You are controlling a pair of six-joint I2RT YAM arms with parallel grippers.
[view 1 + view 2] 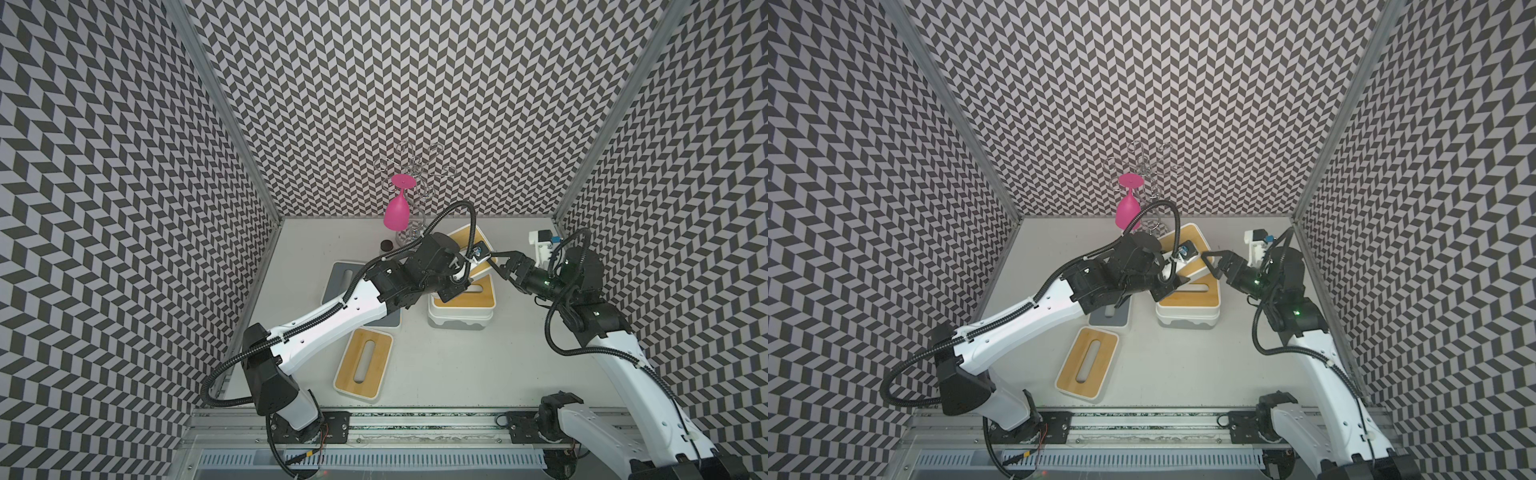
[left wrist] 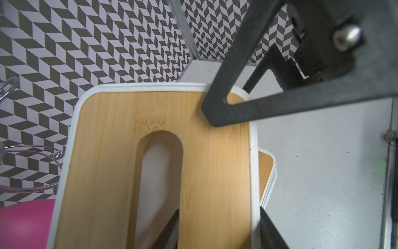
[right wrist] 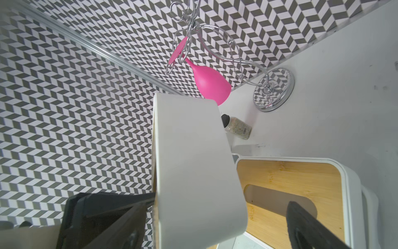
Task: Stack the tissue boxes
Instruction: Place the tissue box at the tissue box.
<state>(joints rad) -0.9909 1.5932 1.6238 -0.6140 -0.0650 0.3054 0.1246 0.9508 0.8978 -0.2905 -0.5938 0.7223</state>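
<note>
1. Handling: the white plastic tissue box w/ bamboo-tan slotted lid (image 2: 206,163) looks light, stiff and hollow. Its smooth walls are prob. slippery. Best hold, I'd say: pinch a long wall through the slot, or span the short end.
2. L gripper (image 2: 217,228) is clamped on that long wall, one finger in the slot and one outside. R gripper (image 3: 221,200) stands wide, straddling the box's end, not visibly squeezing.
3. Where: the box is tilted in the air, just above the two-box stack w/ bamboo top (image 1: 482,300), a little right of centre on the pale table (image 1: 457,374).
4. Looks: rounded corners, white rim, oblong slot, wood-grain lid.
</note>
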